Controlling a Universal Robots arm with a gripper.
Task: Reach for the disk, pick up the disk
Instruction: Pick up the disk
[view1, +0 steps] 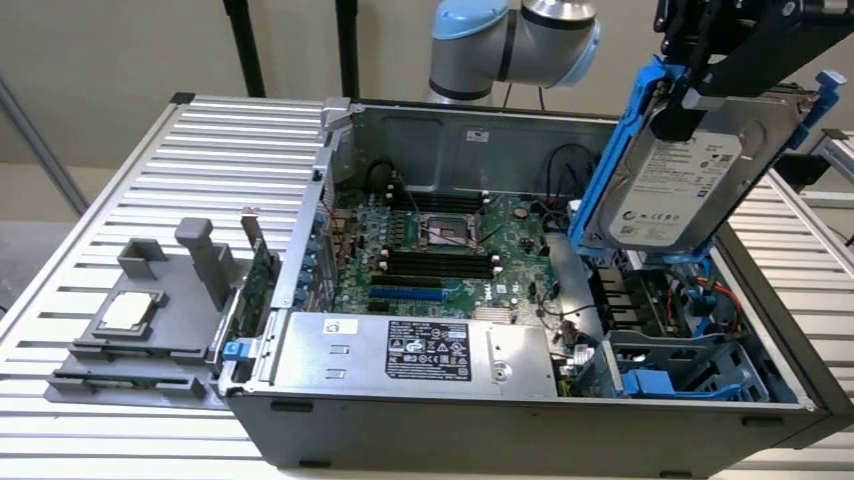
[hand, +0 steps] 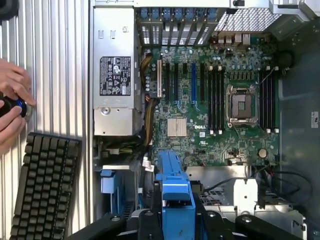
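The disk (view1: 674, 190), a silver-grey hard drive with a white label in a bright blue bracket, hangs tilted above the open computer case (view1: 534, 420), over its drive bay at the exterior view's right. My gripper (view1: 687, 95) comes down from above and is shut on the disk's upper edge, black fingers on either side. In the wrist view the disk's blue bracket (hand: 175, 192) sits between my gripper's (hand: 175, 222) black fingers, with the motherboard (hand: 215, 100) far below.
The grey power-supply box (view1: 414, 350) fills the case's front. A blue-lined drive bay (view1: 667, 375) lies under the disk. A grey fixture with a small square chip (view1: 127, 312) sits on the slatted table. A keyboard (hand: 45, 190) and a person's hands (hand: 12, 107) are beside the case.
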